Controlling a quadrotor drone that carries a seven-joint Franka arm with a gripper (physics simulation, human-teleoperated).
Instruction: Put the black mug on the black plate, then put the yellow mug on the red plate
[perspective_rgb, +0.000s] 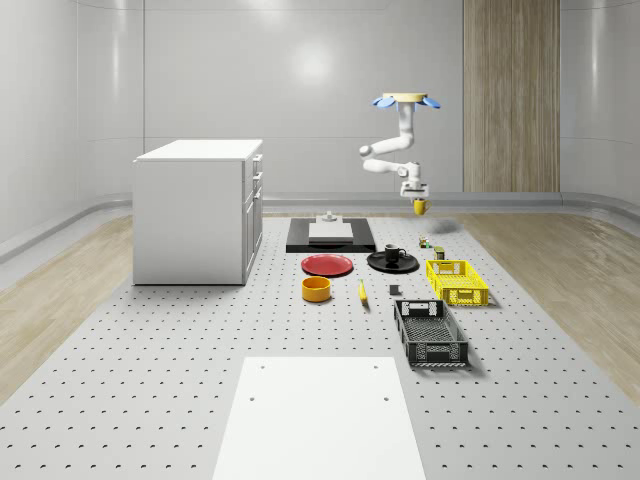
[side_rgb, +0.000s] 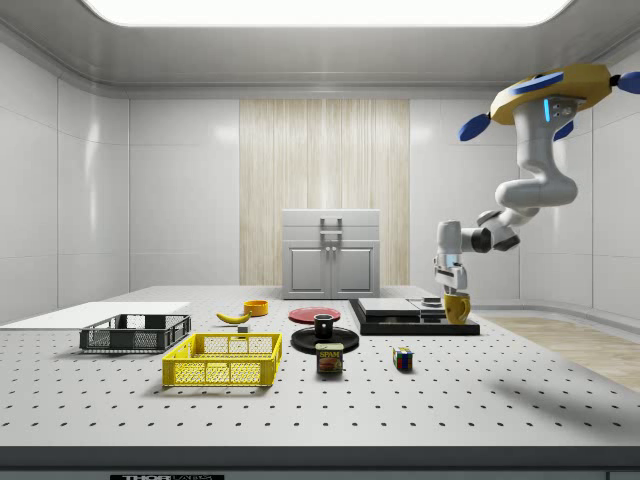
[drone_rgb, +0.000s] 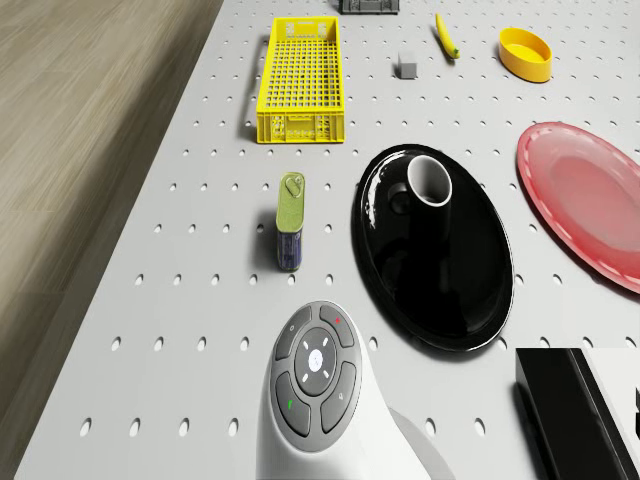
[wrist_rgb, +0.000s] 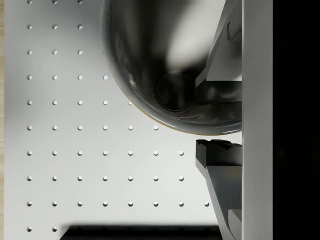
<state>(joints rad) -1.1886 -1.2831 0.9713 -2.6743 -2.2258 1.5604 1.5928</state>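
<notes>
The drone (perspective_rgb: 406, 100) hovers high over the table's far right part, behind the plates. Its arm hangs down, and the gripper (perspective_rgb: 416, 196) is shut on the rim of the yellow mug (perspective_rgb: 421, 208), which is held in the air above the table. In the side view the yellow mug (side_rgb: 457, 307) hangs by the right end of the black slab. The wrist view looks into the mug (wrist_rgb: 170, 65), with one finger inside the rim and one outside. The black mug (perspective_rgb: 394, 254) stands upright on the black plate (perspective_rgb: 378, 263). Left of it in the whole-scene view lies the red plate (perspective_rgb: 327, 265), bare.
A black slab (perspective_rgb: 330, 236) carrying a white block lies behind the plates. A can (drone_rgb: 290, 220) and a colour cube (side_rgb: 403, 359) stand near the black plate. Nearer are a yellow crate (perspective_rgb: 457, 281), a black crate (perspective_rgb: 430, 332), a banana (perspective_rgb: 362, 291) and an orange bowl (perspective_rgb: 316, 289). A white cabinet (perspective_rgb: 198, 210) stands at the left.
</notes>
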